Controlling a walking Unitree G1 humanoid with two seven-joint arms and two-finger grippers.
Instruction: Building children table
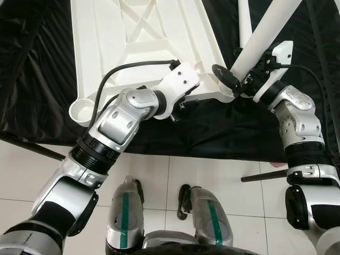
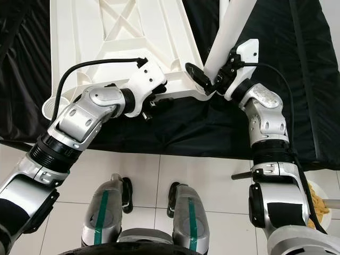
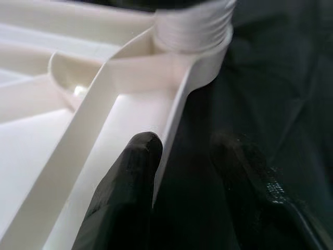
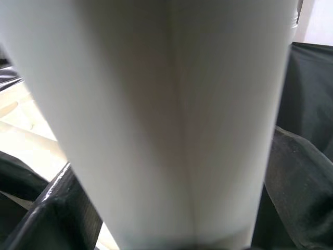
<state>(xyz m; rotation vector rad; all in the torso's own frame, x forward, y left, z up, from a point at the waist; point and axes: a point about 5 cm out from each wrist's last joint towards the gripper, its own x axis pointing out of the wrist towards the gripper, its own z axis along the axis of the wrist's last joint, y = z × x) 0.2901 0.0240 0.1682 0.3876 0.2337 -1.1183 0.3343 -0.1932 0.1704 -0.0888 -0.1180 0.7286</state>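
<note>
A white plastic table top (image 1: 143,32) lies upside down on a black cloth (image 1: 223,133). My left gripper (image 3: 182,172) straddles its near rim beside the near right corner socket (image 3: 192,26), one black finger (image 3: 130,182) inside the rim and the other outside, open around the rim. The same gripper (image 1: 181,106) sits under its white wrist in the eye views. A white table leg (image 1: 265,32) stands tilted in that corner socket (image 1: 227,94). My right gripper (image 1: 245,74) is shut on the leg just above the socket. Close up, the leg (image 4: 171,120) stands between its fingers (image 4: 57,208).
A second white leg (image 1: 243,21) lies on the cloth behind. The near left corner socket (image 1: 82,111) is open. Black rods (image 1: 265,175) stick out from under the cloth onto the tiled floor. My feet (image 1: 125,212) stand at the cloth's edge. A bowl of food (image 2: 319,204) sits at right.
</note>
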